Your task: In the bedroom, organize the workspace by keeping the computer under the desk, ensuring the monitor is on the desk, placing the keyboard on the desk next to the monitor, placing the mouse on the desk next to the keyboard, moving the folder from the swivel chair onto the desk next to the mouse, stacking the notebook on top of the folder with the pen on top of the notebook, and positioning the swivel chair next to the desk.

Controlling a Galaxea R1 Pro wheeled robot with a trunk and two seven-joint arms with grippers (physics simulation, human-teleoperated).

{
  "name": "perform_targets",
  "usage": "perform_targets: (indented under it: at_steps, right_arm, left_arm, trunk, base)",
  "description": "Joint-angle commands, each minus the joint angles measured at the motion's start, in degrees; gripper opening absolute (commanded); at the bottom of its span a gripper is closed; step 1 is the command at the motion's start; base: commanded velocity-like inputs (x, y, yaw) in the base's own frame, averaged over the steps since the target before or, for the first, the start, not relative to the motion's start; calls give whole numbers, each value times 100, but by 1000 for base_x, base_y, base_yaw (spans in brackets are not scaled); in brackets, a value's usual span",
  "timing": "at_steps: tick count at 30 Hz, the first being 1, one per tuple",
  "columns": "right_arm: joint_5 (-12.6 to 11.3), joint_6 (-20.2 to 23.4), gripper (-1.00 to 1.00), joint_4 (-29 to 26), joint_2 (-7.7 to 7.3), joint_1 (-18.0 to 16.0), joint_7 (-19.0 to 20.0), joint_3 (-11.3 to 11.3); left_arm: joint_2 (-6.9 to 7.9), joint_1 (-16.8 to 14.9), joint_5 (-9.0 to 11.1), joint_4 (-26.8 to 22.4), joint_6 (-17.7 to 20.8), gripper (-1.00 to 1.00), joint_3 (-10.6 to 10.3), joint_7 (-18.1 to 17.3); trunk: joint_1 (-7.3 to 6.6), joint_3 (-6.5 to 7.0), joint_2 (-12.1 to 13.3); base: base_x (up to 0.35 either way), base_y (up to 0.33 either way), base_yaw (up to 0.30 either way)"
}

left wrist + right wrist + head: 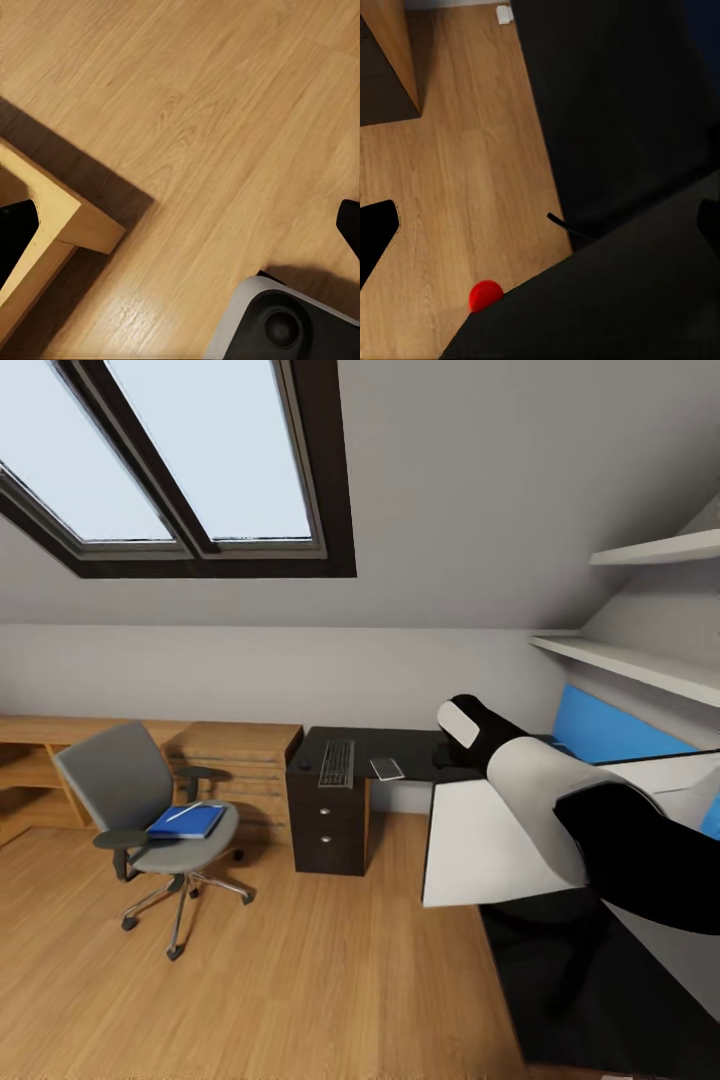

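Off to the right of the head view, a black-and-white robot arm (540,780) crosses the picture, but its hand is hidden, so I cannot tell whether that right hand is spread or pressed together. The right wrist view gives only dark finger edges over wood floor, a black surface and a small red ball (486,295). The left wrist view shows two dark fingertips at the frame's side edges above pale plank flooring (195,112) and a light wooden furniture corner (67,217); that hand's state I cannot tell either.

Further out, a dark desk-like counter with a drawer unit (327,820) stands against the wall, carrying a dark flat keyboard (337,762), a small black mouse (303,764) just beside it and a pale flat rectangle (387,768) I cannot identify.

Well apart from it, a grey swivel chair on castors (150,820) holds the flat blue folder (187,821) on its seat, with a thin white pen-like stick (184,811) lying on top.

The folder is probably light, thin and somewhat flexible, with a slick cover; it lies flush on a soft seat, so pinching an overhanging edge looks best, kept level lest the stick roll off. The chair will likely roll if pushed.
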Motion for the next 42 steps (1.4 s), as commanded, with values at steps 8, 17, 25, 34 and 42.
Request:
perform_targets:
  at_steps: [8,17,25,34,42]
  right_arm:
    - [-162,48,100,-39,87,-4,-42,38]
    - [-253,268,100,-40,100,-4,-42,38]
    - [-254,273,100,-42,100,-4,-45,38]
    - [-254,272,100,-50,100,-4,-45,38]
    - [-254,272,100,-53,100,-4,-45,41]
  left_arm:
    - [5,3,11,-14,-20,100,-49,49]
    - [5,3,10,-14,-21,100,-49,49]
    - [5,3,10,-14,-20,100,-49,49]
    - [5,3,10,-14,-13,100,-49,49]
    - [0,3,10,-14,-13,100,-52,49]
  trunk:
    - [2,-9,-9]
    - [2,-9,-9]
    - [2,-9,-9]
    - [2,-9,-9]
    - [2,-9,-9]
  base:
    - [-77,0,0]
    - [-133,0,0]
    - [-149,0,0]
    - [-127,0,0]
    - [-135,0,0]
